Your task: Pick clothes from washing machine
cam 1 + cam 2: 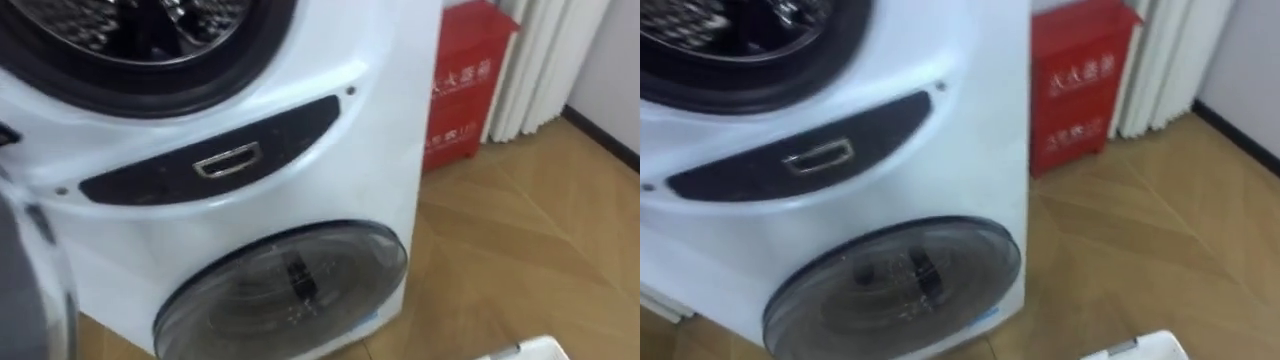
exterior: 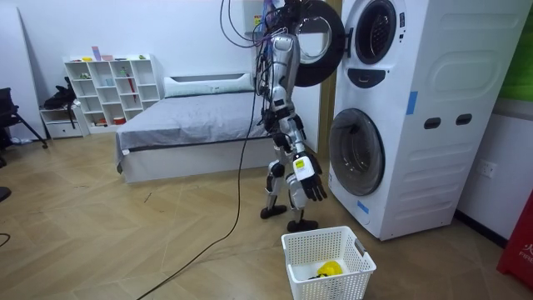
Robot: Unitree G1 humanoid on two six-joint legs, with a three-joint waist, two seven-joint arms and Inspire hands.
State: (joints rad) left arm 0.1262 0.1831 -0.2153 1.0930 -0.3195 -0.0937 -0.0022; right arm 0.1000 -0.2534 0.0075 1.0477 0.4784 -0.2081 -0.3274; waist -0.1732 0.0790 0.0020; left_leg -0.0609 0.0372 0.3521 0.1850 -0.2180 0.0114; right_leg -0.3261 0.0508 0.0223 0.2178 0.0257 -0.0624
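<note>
Bedroom with wooden floor (image 2: 125, 242), bed (image 2: 191, 125) and shelf (image 2: 108, 87) at the back. Standing just before the stacked washing machine (image 2: 433, 158), upper door (image 2: 321, 46) swung open, lower door (image 2: 356, 152) closed. Right robot hand (image 2: 312, 185) hanging low near the lower door, fingers relaxed, holding nothing. Yellow item (image 2: 330, 268) lying in the white basket (image 2: 333, 287) on the floor.
</note>
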